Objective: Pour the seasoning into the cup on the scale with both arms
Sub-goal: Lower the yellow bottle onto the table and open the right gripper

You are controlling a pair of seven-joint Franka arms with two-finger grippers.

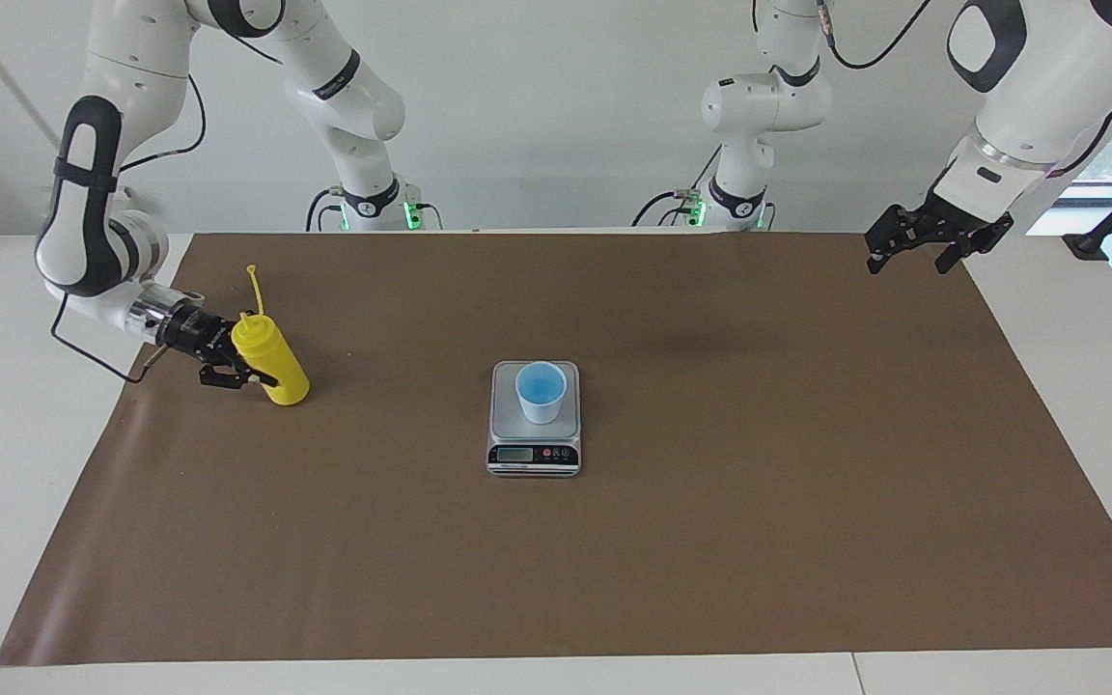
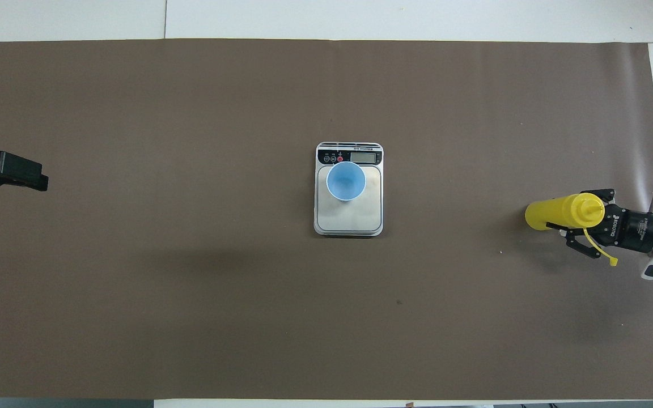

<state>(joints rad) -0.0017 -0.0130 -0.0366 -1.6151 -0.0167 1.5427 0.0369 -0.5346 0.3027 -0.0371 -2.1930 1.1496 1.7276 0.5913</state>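
Brown mat [image 1: 614, 560] spread over the white table [image 1: 15, 463], covering nearly all of the working surface. Two white arms at the robots' end: right arm [image 1: 97, 193] bent low over its own end of the mat, left arm [image 1: 1029, 87] held up over the mat's corner at its end, waiting.

Scale [image 1: 535, 420] set at the middle of the mat, display panel turned away from the robots. Light-blue cup [image 1: 541, 391] upright on the platform, toward the panel edge of it in the overhead view, mouth open upward, nothing over it.

Seasoning bottle [image 1: 269, 359] well apart from the scale, toward the right arm's end of the table. Long axis about upright, nozzle pointing up, cap strand sticking up above the nozzle. Base at or just off the mat; contact not to be told.

Right gripper [image 1: 245, 367] clamped on the bottle's body from the side, wrist about level. Left gripper [image 1: 923, 246] spread wide, holding nothing, well apart from cup and bottle alike.

Cup lying from the held bottle straight along the mat toward the left arm's end. Right arm plainly the nearer. Bare mat between bottle and scale, nothing seen barring a carry to the cup. Likely needed at the cup: nozzle tipped down over the rim.
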